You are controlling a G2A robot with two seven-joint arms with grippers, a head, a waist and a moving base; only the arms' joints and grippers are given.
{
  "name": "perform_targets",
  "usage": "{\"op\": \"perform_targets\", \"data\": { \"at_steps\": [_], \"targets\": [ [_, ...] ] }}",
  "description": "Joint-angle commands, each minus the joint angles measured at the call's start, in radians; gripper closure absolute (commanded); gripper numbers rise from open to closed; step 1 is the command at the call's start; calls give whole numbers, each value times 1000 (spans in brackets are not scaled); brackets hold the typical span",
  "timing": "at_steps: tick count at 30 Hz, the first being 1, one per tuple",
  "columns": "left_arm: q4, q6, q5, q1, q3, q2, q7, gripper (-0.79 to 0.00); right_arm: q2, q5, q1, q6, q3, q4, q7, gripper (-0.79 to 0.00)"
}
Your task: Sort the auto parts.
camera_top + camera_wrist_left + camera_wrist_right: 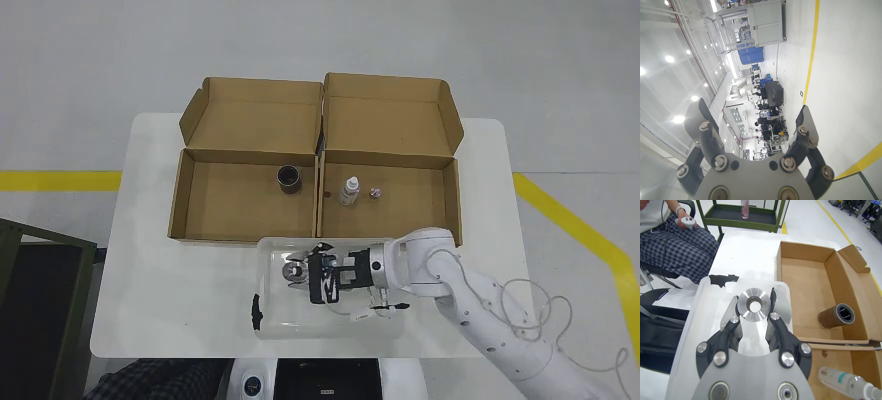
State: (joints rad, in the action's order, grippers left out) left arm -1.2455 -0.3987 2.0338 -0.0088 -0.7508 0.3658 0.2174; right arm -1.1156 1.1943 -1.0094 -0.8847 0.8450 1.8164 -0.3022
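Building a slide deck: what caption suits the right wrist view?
Right gripper clamps a metal ring over the clear bin, beside the cardboard box.

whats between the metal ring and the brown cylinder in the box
Right wrist view: the right gripper's finger, the clear bin's rim, the cardboard box's wall.

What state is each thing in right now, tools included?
Right tool: shut on the metal ring, above the clear tray.
Left tool: open, empty, pointing off into the room.
Left box: lid open, brown sleeve upright inside.
Right box: lid open, bottle and small metal part inside.
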Motion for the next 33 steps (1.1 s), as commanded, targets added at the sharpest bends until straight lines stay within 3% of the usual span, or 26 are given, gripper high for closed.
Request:
{"op": "perform_targets", "data": {
  "at_steps": [1, 20, 33],
  "targets": [
    [0, 0, 0, 0, 0, 0, 0, -785, 0, -13, 0, 9, 10, 11, 20, 0],
    [0, 0, 0, 0, 0, 0, 0, -785, 6, 54, -40, 114, 139, 101, 272, 0],
    [0, 0, 0, 0, 0, 0, 0, -785, 13, 58, -73, 115, 196, 127, 309, 0]
  ]
}}
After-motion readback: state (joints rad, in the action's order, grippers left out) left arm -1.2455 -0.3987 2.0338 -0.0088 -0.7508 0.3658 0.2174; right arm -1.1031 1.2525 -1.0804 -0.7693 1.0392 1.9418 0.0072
